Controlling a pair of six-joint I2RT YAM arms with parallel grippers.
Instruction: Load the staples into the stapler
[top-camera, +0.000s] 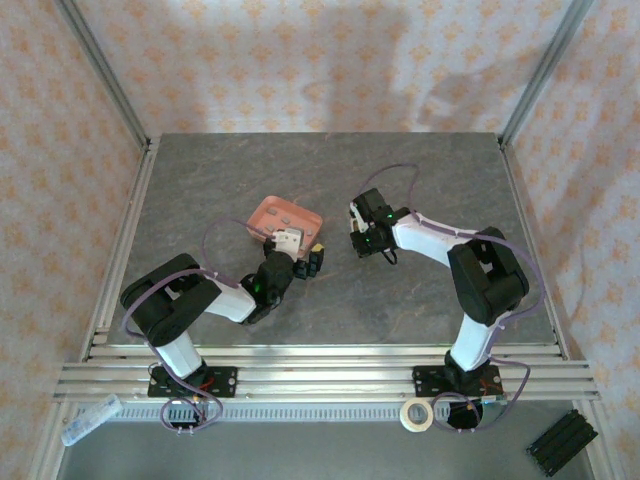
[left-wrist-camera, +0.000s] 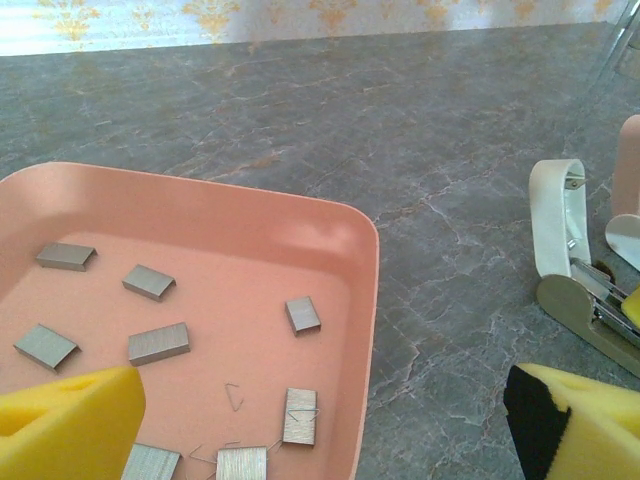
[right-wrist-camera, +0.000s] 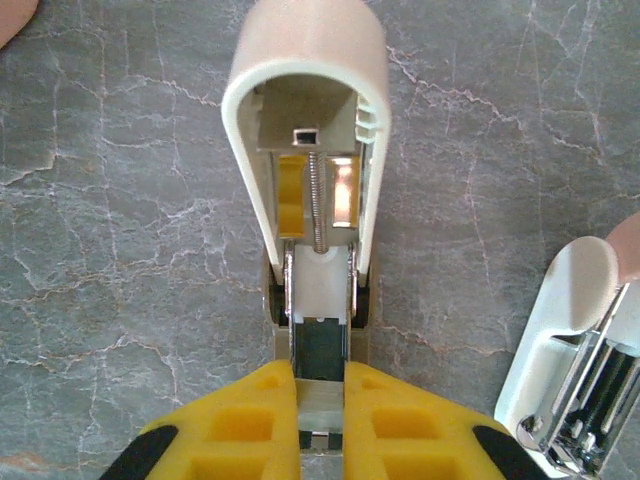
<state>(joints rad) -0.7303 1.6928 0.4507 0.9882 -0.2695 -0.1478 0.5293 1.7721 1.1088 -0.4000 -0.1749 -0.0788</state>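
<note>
The left end effector (left-wrist-camera: 320, 425) hung wide open and empty over the salmon tray (left-wrist-camera: 340, 230) of staples (left-wrist-camera: 158, 343). The right end effector (right-wrist-camera: 320, 410) clamped the opened stapler (right-wrist-camera: 310, 120) near the middle of the counter (top-camera: 420, 180).

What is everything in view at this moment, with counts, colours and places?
staples: at least eight strips, grey, in the tray, plus a few loose bent ones
tray: one, salmon pink, on the table left of centre
stapler: one, pink and white, lid open, in the right pincer
second stapler: one, white and chrome, apparently open, beside the first
tape roll: one, off-white, near ledge by the right base
black block: one, near right corner, off the table
clear case: one, near left corner
table: one, grey marbled
left pincer: yellow pads, open, at the tray's corner
right pincer: yellow pads, shut on the stapler
</note>
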